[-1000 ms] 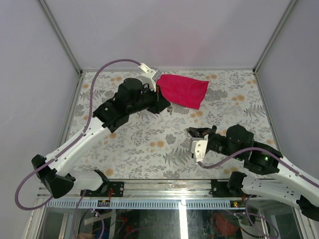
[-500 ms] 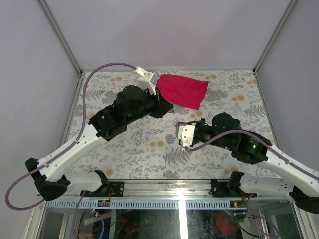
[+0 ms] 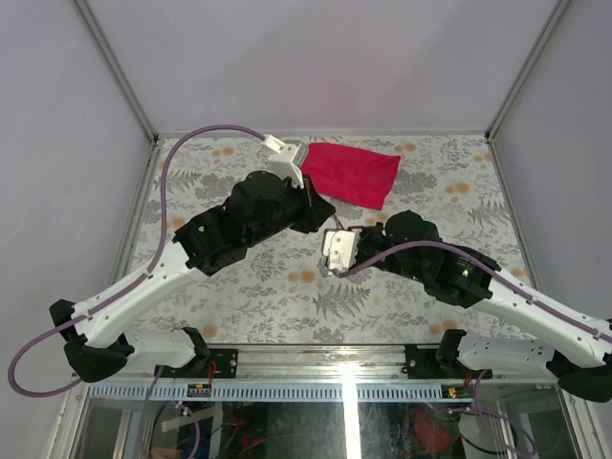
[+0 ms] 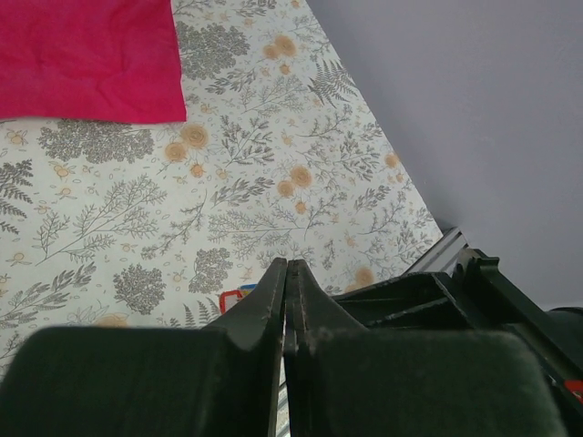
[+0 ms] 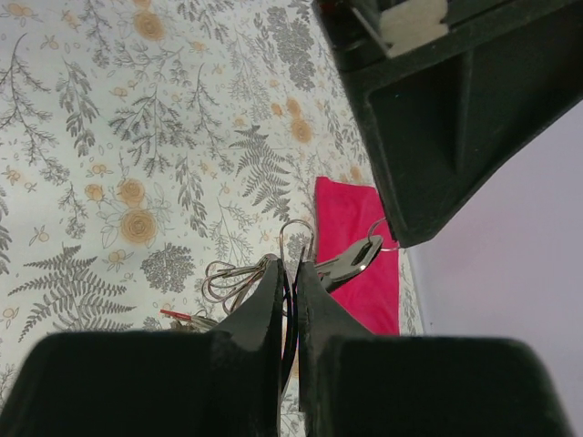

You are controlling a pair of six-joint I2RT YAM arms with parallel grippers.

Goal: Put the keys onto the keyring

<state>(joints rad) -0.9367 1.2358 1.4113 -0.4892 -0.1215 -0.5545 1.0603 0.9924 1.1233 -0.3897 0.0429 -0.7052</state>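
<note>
In the right wrist view my right gripper (image 5: pixel 290 271) is shut on the keyring (image 5: pixel 298 221), whose thin wire loop sticks up between the fingertips. Small wire loops of other keys (image 5: pixel 229 283) hang off it to the left, with a red tag (image 5: pixel 176 316) below them. A silver key (image 5: pixel 347 262) dangles by its small ring from the tip of my left gripper (image 5: pixel 437 118), just right of the keyring and in front of the red cloth (image 5: pixel 357 300). From above, the left gripper (image 3: pixel 323 204) and right gripper (image 3: pixel 340 229) nearly meet. The left gripper (image 4: pixel 288 266) is shut in its own view, where the key is hidden.
The red cloth (image 3: pixel 352 172) lies flat at the back of the floral table (image 3: pixel 287 287), just behind the two grippers. Grey walls enclose the left, back and right sides. The left wrist view has the right arm's black body (image 4: pixel 437 291) close by on the right.
The right arm has swung left and back, bringing the keyring up to the left gripper. The left gripper shifted slightly right with its key. Both stayed shut.
</note>
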